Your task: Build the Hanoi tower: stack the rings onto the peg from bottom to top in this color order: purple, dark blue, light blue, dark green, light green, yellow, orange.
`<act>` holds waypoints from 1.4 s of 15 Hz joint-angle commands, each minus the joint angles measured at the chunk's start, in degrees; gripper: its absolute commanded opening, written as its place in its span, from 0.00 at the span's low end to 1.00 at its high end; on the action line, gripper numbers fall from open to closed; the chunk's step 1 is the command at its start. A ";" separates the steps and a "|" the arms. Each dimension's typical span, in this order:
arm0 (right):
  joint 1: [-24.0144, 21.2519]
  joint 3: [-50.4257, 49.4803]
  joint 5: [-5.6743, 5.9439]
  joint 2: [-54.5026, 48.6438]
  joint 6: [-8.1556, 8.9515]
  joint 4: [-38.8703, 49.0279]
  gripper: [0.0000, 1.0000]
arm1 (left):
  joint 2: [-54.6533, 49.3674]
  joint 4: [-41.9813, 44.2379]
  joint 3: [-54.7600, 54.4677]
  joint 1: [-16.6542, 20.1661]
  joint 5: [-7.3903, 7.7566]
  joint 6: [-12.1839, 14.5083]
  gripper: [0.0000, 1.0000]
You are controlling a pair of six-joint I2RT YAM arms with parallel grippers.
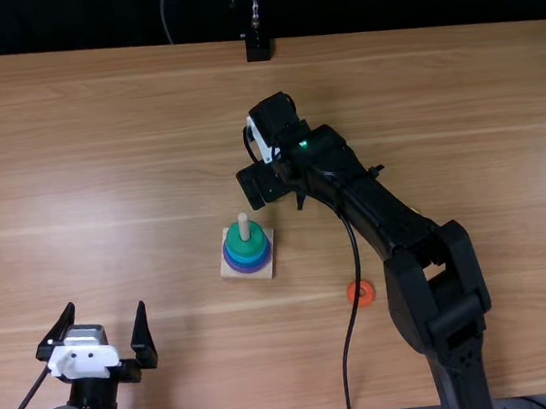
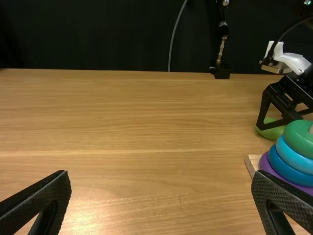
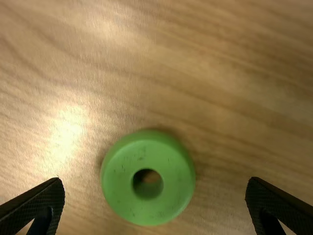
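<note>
In the top view my right gripper (image 1: 274, 191) is over the table just beyond the peg base (image 1: 263, 271). The peg (image 1: 244, 226) holds purple, dark blue, light blue and, uppermost, dark green (image 1: 244, 241) rings. The light green ring (image 3: 168, 196) lies flat on the wood between the parted fingers of my right gripper (image 3: 155, 181). In the left wrist view that light green ring (image 2: 269, 130) is beside the stack, under the right gripper (image 2: 282, 108). My left gripper (image 1: 105, 308) stands open and holds nothing, left of the base; its own view has the left gripper (image 2: 160, 175) likewise.
An orange ring (image 1: 360, 293) lies right of the base, close to the right arm and its hanging cable (image 1: 352, 328). The right forearm (image 1: 381, 208) spans the table from the near edge, with a small yellow bit (image 1: 413, 209) at its side. A black stand is at the far edge.
</note>
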 commanded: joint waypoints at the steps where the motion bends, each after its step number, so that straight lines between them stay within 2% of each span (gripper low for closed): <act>1: 0.46 2.40 1.02 2.44 0.59 -0.15 1.00 | -0.67 -0.74 -2.57 0.57 0.49 0.20 1.00; 4: 0.46 3.63 1.23 2.71 0.59 -0.47 1.00 | -0.67 -0.84 -2.57 0.57 0.49 0.20 1.00; 9: 0.55 7.41 1.23 5.43 0.59 -6.48 1.00 | -0.67 -0.84 -2.57 0.57 0.49 0.20 1.00; 13: 0.55 8.20 1.33 5.87 0.59 -6.69 1.00 | -0.67 -0.84 -2.57 0.57 0.49 0.20 1.00; 14: 0.55 8.20 1.33 6.49 0.59 -6.80 0.97 | -0.67 -0.74 -2.57 0.57 0.49 0.20 1.00; 15: 0.55 8.03 1.33 6.92 0.59 -6.69 0.71 | -0.67 -0.84 -2.57 0.57 0.49 0.20 1.00; 16: 0.55 7.67 1.33 6.92 0.59 -6.80 0.55 | -0.67 -0.74 -2.57 0.57 0.49 0.20 1.00; 19: 0.64 8.20 1.33 7.01 0.59 -9.33 0.47 | -0.67 -0.84 -2.57 0.57 0.49 0.20 1.00; 20: 0.72 8.20 1.23 7.01 0.48 -9.75 0.37 | -0.67 -0.74 -2.57 0.57 0.49 0.20 1.00; 21: 1.07 8.20 1.23 7.01 0.59 -9.75 0.34 | -0.67 -0.84 -2.57 0.57 0.49 0.20 1.00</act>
